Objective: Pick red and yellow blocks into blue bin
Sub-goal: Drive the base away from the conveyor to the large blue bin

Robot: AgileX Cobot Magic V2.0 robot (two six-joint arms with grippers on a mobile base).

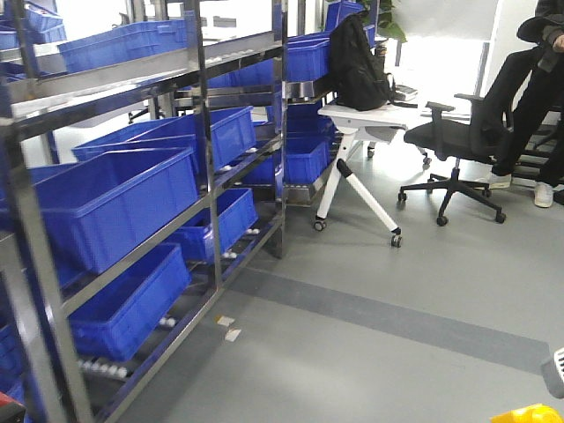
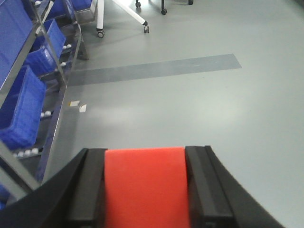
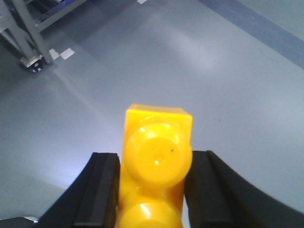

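This looks like a stockroom or small warehouse that shares its floor with an office. A tall steel rack (image 1: 204, 132) runs along one side, its sloped shelves fitted with small white rollers (image 1: 101, 370) and loaded with rows of identical ribbed blue crates (image 1: 115, 207). The floor (image 1: 370, 370) is smooth grey, crossed by a darker grey stripe (image 1: 397, 322). Beyond stand a black swivel office chair (image 1: 449, 141) and a white table on casters (image 1: 366, 119) with a black backpack (image 1: 357, 62) on it, and a standing person (image 1: 529, 97) is at the edge.

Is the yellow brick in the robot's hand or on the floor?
In hand: the right gripper clamps the yellow brick between its black fingers.
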